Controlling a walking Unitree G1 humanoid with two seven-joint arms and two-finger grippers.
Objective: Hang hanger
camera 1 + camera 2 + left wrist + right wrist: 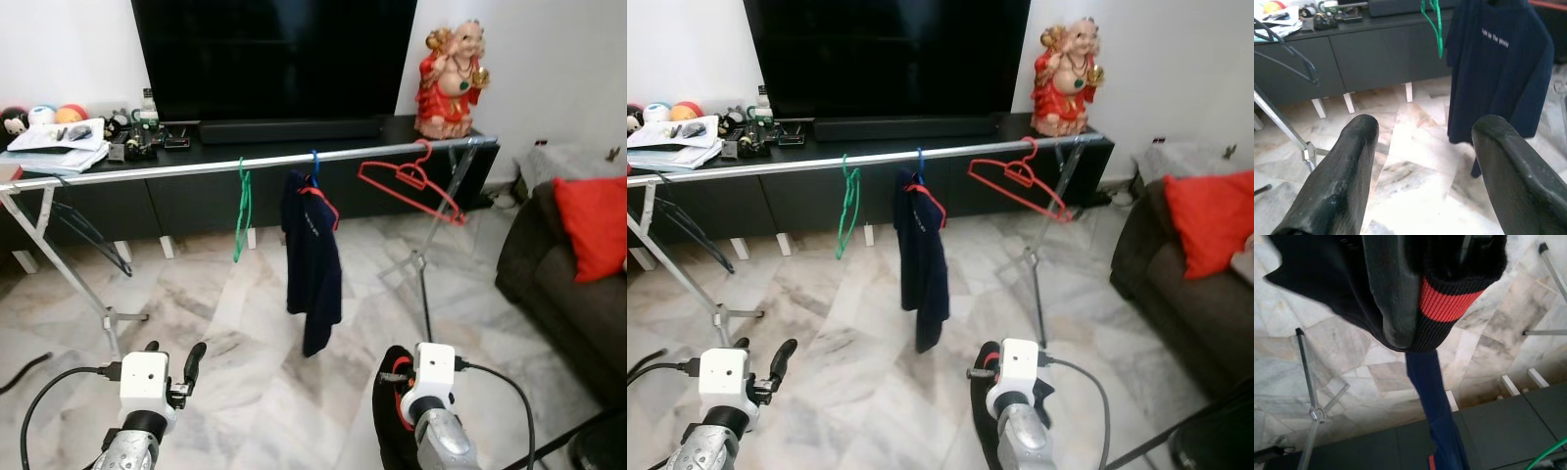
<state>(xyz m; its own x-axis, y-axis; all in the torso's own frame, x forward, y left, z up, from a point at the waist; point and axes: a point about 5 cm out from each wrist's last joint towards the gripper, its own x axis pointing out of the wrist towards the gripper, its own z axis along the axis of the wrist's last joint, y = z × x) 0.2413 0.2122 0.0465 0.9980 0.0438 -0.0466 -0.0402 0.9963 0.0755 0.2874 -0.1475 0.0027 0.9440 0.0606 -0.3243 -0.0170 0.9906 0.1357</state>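
Note:
A silver rack rail runs across the room at chest height. On it hang a bare green hanger, a navy shirt on its own hanger, and a tilted bare red hanger. Low at the right, my right gripper is shut on a black garment with red ribbed trim, which drapes over one black finger; whether a hanger sits inside it is hidden. My left gripper is open and holds nothing, low at the left, pointing toward the navy shirt.
The rack's slanted legs and upright post stand on the marble floor. Behind it are a black TV console, a TV, and a red figurine. A dark sofa with a red cushion is at the right.

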